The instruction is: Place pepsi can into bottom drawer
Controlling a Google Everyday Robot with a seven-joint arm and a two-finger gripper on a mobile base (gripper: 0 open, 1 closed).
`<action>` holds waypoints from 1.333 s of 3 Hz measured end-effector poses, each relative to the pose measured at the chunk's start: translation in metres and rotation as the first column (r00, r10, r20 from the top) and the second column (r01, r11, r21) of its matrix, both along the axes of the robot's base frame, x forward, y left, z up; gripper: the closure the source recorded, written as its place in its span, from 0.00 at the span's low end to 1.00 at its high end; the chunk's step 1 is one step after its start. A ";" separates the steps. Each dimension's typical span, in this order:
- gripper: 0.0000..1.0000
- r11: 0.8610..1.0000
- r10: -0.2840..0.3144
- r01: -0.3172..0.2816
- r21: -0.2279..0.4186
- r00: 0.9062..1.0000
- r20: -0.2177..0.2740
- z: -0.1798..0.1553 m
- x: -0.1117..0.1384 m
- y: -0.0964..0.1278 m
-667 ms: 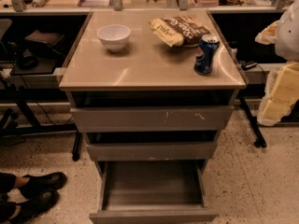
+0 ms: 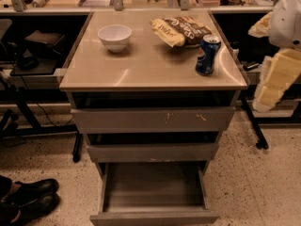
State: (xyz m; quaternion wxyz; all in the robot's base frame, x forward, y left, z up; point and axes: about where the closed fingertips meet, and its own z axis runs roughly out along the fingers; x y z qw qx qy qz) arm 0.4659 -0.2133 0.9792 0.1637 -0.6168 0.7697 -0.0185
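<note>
The pepsi can [image 2: 207, 55], blue with a silver top, stands upright near the right front corner of the cabinet top [image 2: 146, 65]. The bottom drawer [image 2: 153, 192] is pulled open at the foot of the cabinet, and its flat inside is bare. My arm hangs at the right edge of the camera view, off the cabinet's right side. Its pale lower end, the gripper [image 2: 269, 94], is to the right of the can and apart from it, higher than the cabinet top.
A white bowl [image 2: 114, 36] and a chip bag [image 2: 179, 30] sit on the cabinet top behind the can. The scratched top drawer front [image 2: 153, 120] and the middle drawer [image 2: 153, 150] stick out slightly. A person's black shoes [image 2: 29, 199] are on the floor at lower left.
</note>
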 end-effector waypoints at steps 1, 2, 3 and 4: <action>0.00 0.993 0.114 -0.114 0.033 0.993 -0.027 -0.011 0.064 0.014; 0.00 0.965 0.231 -0.237 0.114 0.971 0.067 0.002 0.113 0.030; 0.00 0.960 0.230 -0.250 0.127 0.961 0.153 0.030 0.126 0.031; 0.00 0.957 0.183 -0.216 0.193 0.967 0.178 0.024 0.133 0.022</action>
